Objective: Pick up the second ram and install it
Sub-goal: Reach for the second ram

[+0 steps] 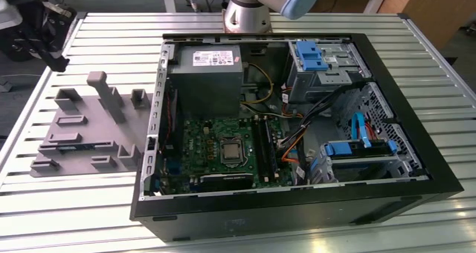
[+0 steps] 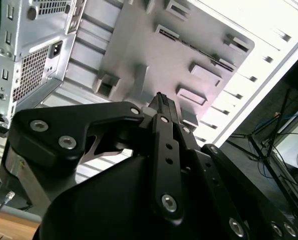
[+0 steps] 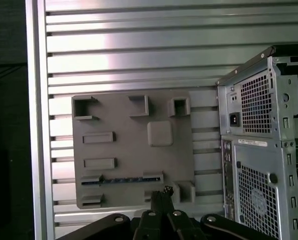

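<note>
Surface: a slatted metal surface (image 1: 372, 24) is seen carrying a grey fixture plate (image 1: 89, 111) and an open computer case (image 1: 297, 208); the plate lies on the exterior view's left of the case.

Second ram: the second ram (image 3: 123, 180) is held on edge between 2 low blocks of the fixture plate (image 3: 133, 150), near 1 long edge of the plate. In the exterior view it is seen as a thin dark strip (image 1: 82, 146) in the part of the plate nearest the camera. It is not inside the case.

Gripper: the gripper (image 3: 165, 191) is held above the fixture plate, with its tips high up and well away from the second ram.

Fingers: the fingers (image 2: 166, 145) are drawn together until the tips meet, and nothing is seen gripped between them.

Case: the side panel is off, so that the green motherboard (image 1: 215, 136) and the grey power supply (image 1: 208, 74) are exposed. The vented rear wall of the case (image 3: 259, 150) is seen beside the plate in the first wrist view.

Memory slots: long black slots (image 1: 266, 147) are seen beside the processor socket; whether a stick is seated there cannot be told.

Arm: the arm's base (image 1: 246, 13) is mounted on the surface behind the case.
</note>
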`<state>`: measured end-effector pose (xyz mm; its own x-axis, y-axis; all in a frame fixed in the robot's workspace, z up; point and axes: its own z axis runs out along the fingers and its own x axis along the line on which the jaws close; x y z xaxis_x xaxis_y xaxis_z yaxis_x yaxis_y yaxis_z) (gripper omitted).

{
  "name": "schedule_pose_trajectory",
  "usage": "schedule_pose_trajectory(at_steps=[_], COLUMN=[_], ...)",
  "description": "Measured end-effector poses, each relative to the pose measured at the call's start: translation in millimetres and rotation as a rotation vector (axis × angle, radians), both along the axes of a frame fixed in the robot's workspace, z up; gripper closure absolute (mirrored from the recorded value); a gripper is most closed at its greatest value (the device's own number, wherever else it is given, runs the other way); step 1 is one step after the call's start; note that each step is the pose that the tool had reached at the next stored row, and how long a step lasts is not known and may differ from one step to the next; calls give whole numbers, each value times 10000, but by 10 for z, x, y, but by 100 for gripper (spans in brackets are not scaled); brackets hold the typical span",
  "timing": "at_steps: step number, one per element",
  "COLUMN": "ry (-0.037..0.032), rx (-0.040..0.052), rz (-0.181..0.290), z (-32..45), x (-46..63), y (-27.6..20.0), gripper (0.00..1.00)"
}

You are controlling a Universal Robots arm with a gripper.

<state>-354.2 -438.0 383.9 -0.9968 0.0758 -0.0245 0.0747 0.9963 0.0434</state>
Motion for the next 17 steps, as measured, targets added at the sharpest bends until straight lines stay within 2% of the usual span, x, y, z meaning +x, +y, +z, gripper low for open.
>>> schedule_pose_trajectory(at_steps=[12, 17], ry=[1, 0], rx=[0, 0], rz=[9, 12], z=[-42, -44], x=[-375, -394], y=[-72, -75], gripper=[89, 89])
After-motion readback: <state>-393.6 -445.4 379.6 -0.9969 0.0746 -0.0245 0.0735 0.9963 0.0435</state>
